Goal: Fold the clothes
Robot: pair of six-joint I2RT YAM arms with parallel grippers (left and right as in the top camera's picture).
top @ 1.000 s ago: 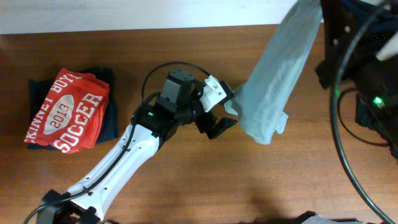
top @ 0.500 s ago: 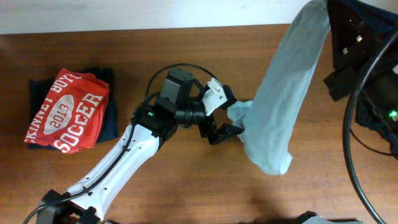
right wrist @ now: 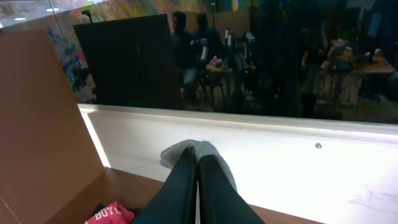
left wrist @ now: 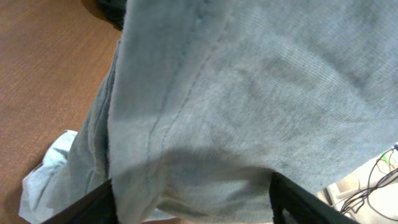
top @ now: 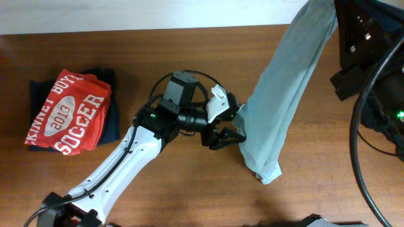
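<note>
Your right gripper (right wrist: 198, 163) is pinching the grey-blue t-shirt (top: 285, 88) up high, so it hangs over the worktop (top: 189, 189). Your left gripper (top: 236, 125) is spread around its lower edge.

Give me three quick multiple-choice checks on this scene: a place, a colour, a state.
1. Where does the red t-shirt lie? A) on the dark garment B) alone on bare wood C) hanging in air
2. What colour is the hanging t-shirt? A) black B) white C) pale grey-blue
3. How is the right gripper? A) wide open B) shut on the hanging t-shirt C) shut, empty
Answers: 1 A, stacked there in the overhead view; 2 C, plain overhead; 3 B, fabric pinched between its closed fingers.
</note>
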